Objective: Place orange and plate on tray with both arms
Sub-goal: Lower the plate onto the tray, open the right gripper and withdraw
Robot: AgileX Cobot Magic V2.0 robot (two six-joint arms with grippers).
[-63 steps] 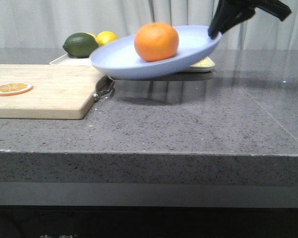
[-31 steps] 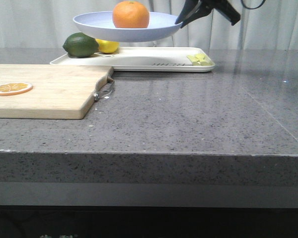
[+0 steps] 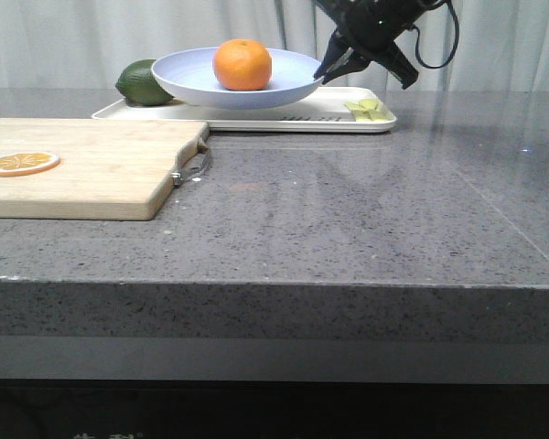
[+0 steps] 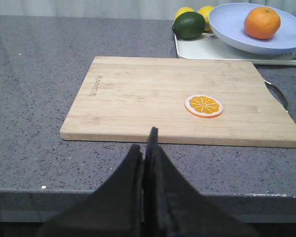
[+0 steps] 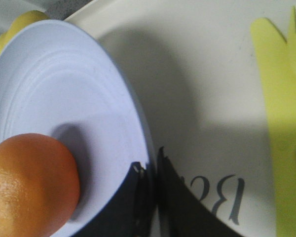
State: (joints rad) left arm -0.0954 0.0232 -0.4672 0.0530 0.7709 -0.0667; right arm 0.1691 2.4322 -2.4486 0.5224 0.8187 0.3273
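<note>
Front view, right gripper (image 3: 329, 69) clamped on plate (image 3: 201, 84) rim, orange (image 3: 242, 64) inside, above tray (image 3: 256, 119), left gripper (image 4: 144, 148) closed empty

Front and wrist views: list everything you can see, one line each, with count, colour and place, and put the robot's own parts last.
Orange: one, bright orange, sitting in the plate.
Plate: one, pale blue, over the tray, its rim pinched by the right gripper.
Tray: one, cream-white, at the far side of the counter.
Avocado: one, dark green, on the tray's left end.
Lemons: two, yellow, behind the avocado.
Plastic cutlery: yellow-green, on the tray's right end.
Cutting board: one, light wood, on the left of the counter.
Orange slice: one, on the cutting board.
Counter: grey speckled stone.
Right gripper: black, shut on the plate's rim.
Left gripper: black, shut, empty, near the counter's front edge.
</note>
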